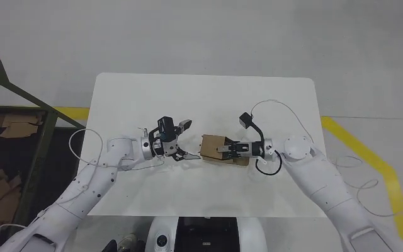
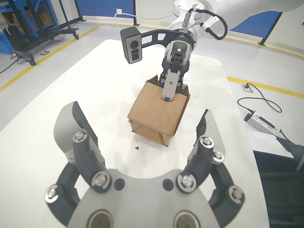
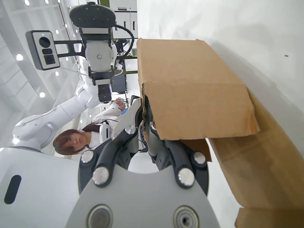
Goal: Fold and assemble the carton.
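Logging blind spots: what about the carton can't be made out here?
Left wrist view: inside of the brown cardboard carton, hidden by its walls and the right gripper.
Right wrist view: the carton's end nearest the camera, cut off by the edge.
Top view: flap positions, too small.

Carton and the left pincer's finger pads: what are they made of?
The carton looks like brown cardboard, matte, with creases and frayed corners. The left pincer pads: black, matte, ragged-edged, probably rubber or foam.
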Robot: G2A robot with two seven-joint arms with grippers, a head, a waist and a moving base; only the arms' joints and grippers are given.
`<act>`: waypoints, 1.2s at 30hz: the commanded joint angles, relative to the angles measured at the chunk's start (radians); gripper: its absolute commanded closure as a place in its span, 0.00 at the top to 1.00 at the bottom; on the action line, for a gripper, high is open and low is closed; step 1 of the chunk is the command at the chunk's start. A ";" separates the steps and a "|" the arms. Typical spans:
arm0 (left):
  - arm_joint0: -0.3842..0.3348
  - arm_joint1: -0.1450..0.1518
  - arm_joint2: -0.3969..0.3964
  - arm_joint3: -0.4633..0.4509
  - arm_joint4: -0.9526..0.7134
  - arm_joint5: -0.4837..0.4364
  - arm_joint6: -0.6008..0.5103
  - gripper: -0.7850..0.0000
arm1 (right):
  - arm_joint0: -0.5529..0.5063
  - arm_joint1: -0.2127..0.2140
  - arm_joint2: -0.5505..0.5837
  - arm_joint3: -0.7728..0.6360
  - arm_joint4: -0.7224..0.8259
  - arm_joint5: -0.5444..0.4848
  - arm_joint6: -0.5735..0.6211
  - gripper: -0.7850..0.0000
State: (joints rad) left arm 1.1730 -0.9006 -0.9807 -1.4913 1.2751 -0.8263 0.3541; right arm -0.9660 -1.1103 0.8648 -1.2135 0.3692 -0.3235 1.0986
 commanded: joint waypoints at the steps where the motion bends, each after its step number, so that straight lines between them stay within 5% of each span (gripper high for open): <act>1: -0.005 0.000 0.002 0.003 0.052 -0.016 0.046 1.00 | -0.002 0.008 0.020 -0.016 -0.001 0.000 0.032 0.00; 14: -0.026 -0.010 0.057 0.034 0.330 0.033 0.299 1.00 | 0.002 0.027 0.077 -0.086 0.029 0.038 0.161 0.00; 36: -0.138 -0.081 0.183 0.102 0.228 -0.036 0.194 1.00 | -0.033 0.029 0.079 -0.167 0.007 0.061 0.131 0.00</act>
State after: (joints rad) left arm 1.0369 -0.9795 -0.8011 -1.3904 1.5020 -0.8627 0.5499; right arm -0.9981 -1.0820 0.9436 -1.3794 0.3793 -0.2635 1.2297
